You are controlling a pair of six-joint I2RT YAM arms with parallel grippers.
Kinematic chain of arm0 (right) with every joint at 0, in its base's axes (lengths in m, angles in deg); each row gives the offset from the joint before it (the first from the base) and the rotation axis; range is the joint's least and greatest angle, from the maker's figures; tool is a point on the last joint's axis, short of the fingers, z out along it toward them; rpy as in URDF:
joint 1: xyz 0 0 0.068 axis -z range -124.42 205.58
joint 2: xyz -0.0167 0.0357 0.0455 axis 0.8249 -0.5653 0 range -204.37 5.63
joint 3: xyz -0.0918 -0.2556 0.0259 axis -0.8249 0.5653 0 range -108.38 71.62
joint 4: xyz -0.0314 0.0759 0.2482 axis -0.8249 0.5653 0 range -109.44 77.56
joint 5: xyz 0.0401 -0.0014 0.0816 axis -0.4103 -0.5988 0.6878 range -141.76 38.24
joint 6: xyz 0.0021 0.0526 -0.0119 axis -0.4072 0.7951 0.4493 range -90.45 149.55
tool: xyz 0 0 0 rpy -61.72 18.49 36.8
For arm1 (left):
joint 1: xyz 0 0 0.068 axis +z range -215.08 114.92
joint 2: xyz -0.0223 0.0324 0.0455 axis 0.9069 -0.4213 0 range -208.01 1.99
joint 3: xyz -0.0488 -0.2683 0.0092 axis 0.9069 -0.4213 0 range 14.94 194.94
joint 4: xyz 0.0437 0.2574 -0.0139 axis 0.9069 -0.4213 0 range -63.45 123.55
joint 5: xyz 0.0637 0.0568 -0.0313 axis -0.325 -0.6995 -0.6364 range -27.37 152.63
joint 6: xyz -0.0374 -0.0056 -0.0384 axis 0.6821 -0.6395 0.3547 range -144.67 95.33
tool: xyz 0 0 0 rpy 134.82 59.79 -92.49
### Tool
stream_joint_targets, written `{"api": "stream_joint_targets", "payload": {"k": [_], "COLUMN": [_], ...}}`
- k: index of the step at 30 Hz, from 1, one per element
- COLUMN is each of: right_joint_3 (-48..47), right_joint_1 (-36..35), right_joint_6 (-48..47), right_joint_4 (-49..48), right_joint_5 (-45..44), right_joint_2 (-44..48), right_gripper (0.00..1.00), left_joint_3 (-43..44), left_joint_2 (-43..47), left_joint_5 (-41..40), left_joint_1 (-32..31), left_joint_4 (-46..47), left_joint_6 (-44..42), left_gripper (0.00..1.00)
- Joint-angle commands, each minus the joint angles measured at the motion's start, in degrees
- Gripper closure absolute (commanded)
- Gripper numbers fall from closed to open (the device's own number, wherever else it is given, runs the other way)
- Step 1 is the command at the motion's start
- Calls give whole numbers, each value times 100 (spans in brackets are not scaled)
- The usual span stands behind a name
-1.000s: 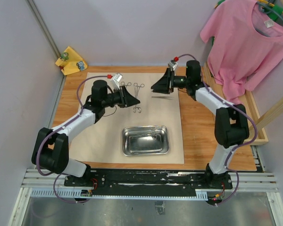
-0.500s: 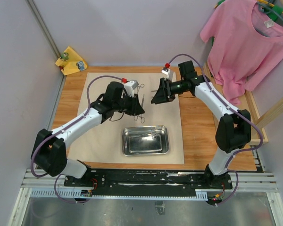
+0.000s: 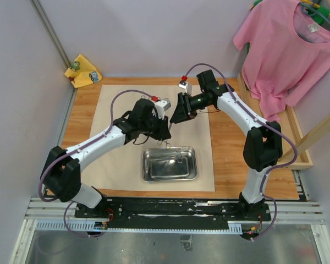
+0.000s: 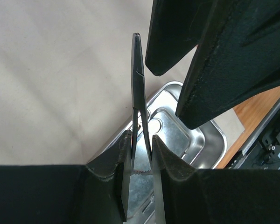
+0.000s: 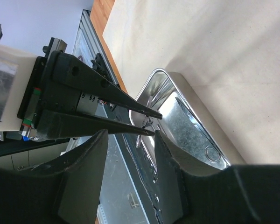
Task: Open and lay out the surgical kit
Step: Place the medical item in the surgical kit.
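While the left gripper (image 4: 142,150) is clamped narrow on a pair of forceps (image 4: 137,70) just over the far rim of the steel tray (image 3: 144,165), the right gripper (image 5: 129,140) hangs a bit farther behind that tray, fingers partway apart, nothing in them. The tray sits on the beige cloth wrap (image 3: 121,159).

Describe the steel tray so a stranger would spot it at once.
A large beige cloth lies on the wooden table. Near the cloth's edge closest to the arm bases sits the steel tray: the only shiny, rimmed rectangle on it.
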Motion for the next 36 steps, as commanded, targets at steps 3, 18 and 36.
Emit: {"api": "stream_joint_targets", "payload": {"k": [3, 18, 36], "right_joint_3": [-223, -387, -86], "right_joint_1": [-114, -202, -148], "right_joint_6": [-131, -115, -150], "right_joint_4": [217, 203, 141], "right_joint_5": [-24, -112, -344], "right_joint_2": [-151, -489, -294], "right_gripper": [59, 66, 99], "left_joint_3": [199, 208, 352], "left_joint_2": [-43, -85, -139], "left_joint_5": [-42, 119, -408], "left_joint_1": [-79, -149, -159], "left_joint_4": [-21, 17, -58], "left_joint_6": [-155, -164, 51], "left_gripper": [89, 89, 61]}}
